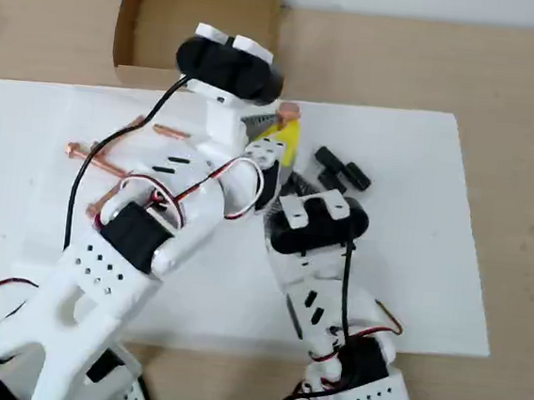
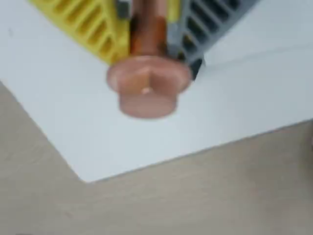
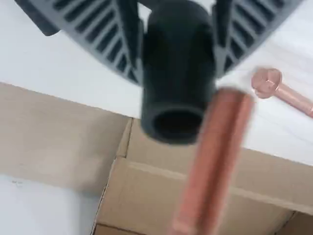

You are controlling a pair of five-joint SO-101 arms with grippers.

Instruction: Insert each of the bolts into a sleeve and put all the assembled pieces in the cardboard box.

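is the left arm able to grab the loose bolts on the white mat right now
Probably not: the left pincer is shut on a bolt, so it has no free grip for the loose bolts.

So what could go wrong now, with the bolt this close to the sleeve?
1. The bolt in the left hand lies beside the opening of the sleeve, not in it; pushing forward may make it slide past or twist the sleeve in the right hand.
2. Loose bolts lie beside the left arm, which might sweep them.
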